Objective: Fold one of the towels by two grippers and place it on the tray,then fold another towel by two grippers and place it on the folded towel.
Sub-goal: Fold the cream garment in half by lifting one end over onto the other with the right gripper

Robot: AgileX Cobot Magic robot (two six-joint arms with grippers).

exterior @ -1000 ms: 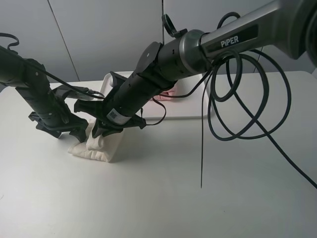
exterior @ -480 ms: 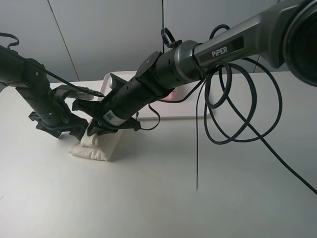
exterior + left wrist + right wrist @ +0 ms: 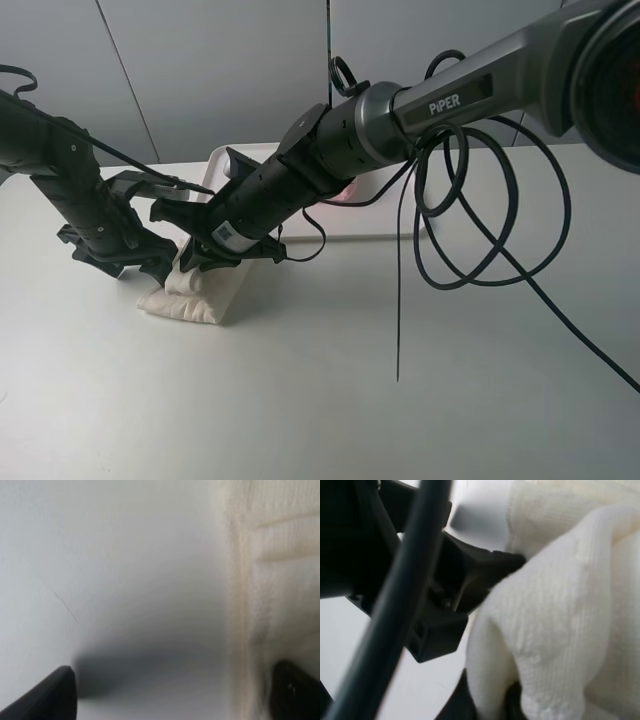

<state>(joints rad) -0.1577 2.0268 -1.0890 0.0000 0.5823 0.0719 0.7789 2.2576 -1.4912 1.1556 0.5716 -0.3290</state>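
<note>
We see the cream-white towel (image 3: 205,292) bunched on the white table (image 3: 320,400), just in front of the white tray (image 3: 385,225) holding the pink towel (image 3: 345,190). The right gripper (image 3: 200,262) is clamped on the cream-white towel's upper fold. The left gripper (image 3: 160,268) stands fully spread against the towel's edge, gripping nothing

- The left arm (image 3: 60,180) comes in from the left edge of the high view and bends down toward the table.
- The left gripper (image 3: 165,265) sits low, its jaws spread wide; in its wrist view 1 fingertip (image 3: 47,697) is over bare table and the other is against the cream-white towel (image 3: 280,580).
- The right arm (image 3: 440,95) reaches from the upper right across the middle, stretched down and to the left.
- The right gripper (image 3: 200,262) is closed, pinching a fold of the cream-white towel just beside the left gripper.
</note>
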